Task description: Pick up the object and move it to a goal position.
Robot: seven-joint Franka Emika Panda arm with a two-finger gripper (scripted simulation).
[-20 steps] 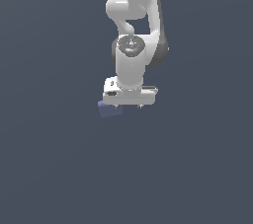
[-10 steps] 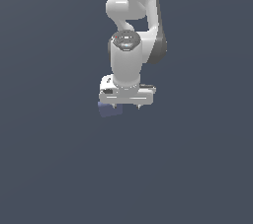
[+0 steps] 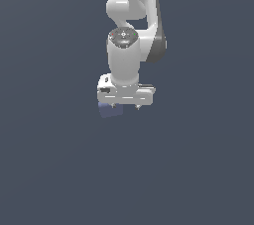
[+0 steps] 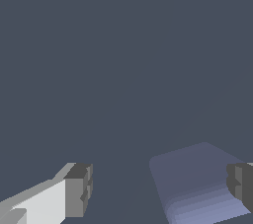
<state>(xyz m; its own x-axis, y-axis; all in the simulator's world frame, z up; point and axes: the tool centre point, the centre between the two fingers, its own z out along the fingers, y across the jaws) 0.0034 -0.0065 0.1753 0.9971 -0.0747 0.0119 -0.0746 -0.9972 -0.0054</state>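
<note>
The periwinkle block (image 4: pixel 200 181) lay on the flat grey surface (image 4: pixel 123 45), only partly inside the span of the gripper (image 4: pixel 160 188), reaching under and past one finger. In the wrist view it sat close against one dark finger pad (image 4: pixel 239 183), which seemed to overlap its edge, and stood clearly apart from the other pad (image 4: pixel 79 188), with bare floor between them. Whether the near pad truly touched it could not be told. The block looked almost as broad as long, so no long axis stood out; its flat sides appeared turned a little against the line between the pads.

In the exterior view the block (image 3: pixel 110 110) peeked out from beneath the gripper (image 3: pixel 126 105), off toward that view's left end of the hand, with the arm coming straight down on it from above.

The fingers were spread wide and pinched nothing.

Judged from this, the grasp turned on the sideways offset: the hand wanted a small shift toward the block's side, perhaps a slight twist, before pressing together, or the near finger might shove the block.

Open grey surface lay all round, with no edge, obstacle or goal marker in view.
</note>
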